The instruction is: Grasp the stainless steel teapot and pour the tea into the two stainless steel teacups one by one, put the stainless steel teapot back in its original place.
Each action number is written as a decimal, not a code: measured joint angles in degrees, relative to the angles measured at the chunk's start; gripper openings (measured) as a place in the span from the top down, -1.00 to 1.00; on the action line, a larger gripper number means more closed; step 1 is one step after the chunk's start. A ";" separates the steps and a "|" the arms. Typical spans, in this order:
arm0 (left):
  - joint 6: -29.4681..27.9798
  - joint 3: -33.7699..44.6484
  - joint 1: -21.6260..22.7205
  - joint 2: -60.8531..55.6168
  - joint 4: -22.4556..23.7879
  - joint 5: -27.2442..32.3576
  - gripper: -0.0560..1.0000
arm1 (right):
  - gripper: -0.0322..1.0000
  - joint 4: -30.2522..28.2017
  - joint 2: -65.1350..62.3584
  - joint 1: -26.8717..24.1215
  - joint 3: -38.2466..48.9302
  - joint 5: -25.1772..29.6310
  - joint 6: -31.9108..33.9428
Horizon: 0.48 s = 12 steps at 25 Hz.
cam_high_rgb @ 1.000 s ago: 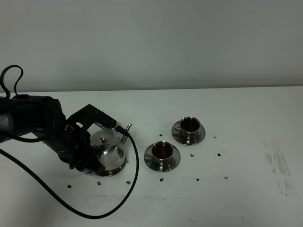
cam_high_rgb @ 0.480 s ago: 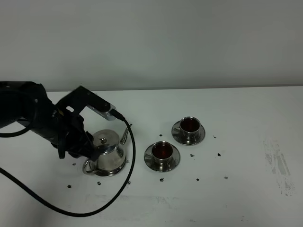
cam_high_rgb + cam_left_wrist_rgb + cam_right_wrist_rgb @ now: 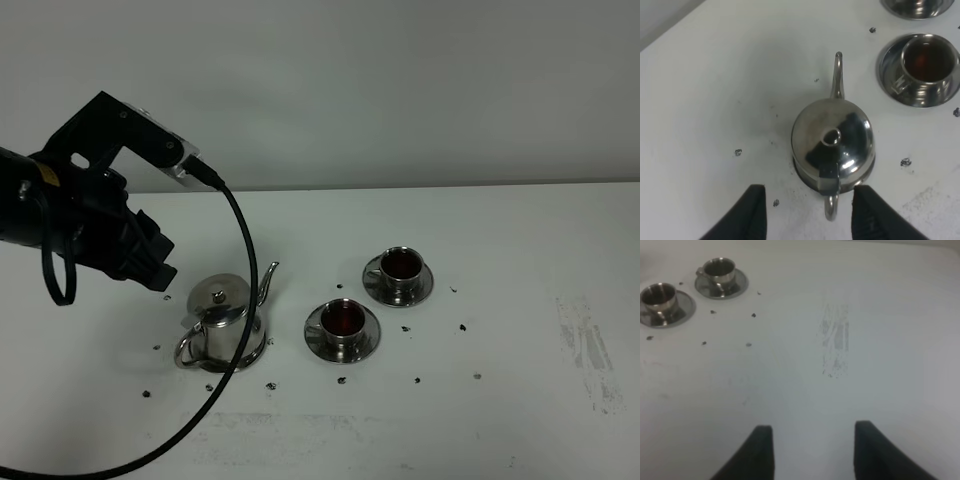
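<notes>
Both left fingers (image 3: 754,212) are clear of teapot (image 3: 833,142) handle, apart.

We look down from a high front camera across the white table (image 3: 500,250) toward a plain wall. Our left wrist camera hangs close above the teapot (image 3: 833,142), facing almost straight down, and shares it (image 3: 224,318) with the high view. Our right wrist camera sits well right of the teapot, looking obliquely over the table; all three views share the two teacups (image 3: 343,322) (image 3: 660,296).
</notes>
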 joint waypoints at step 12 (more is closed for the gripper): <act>-17.66 0.00 4.46 -15.00 -3.26 14.25 0.11 | 0.24 0.00 0.00 0.00 0.00 0.00 0.00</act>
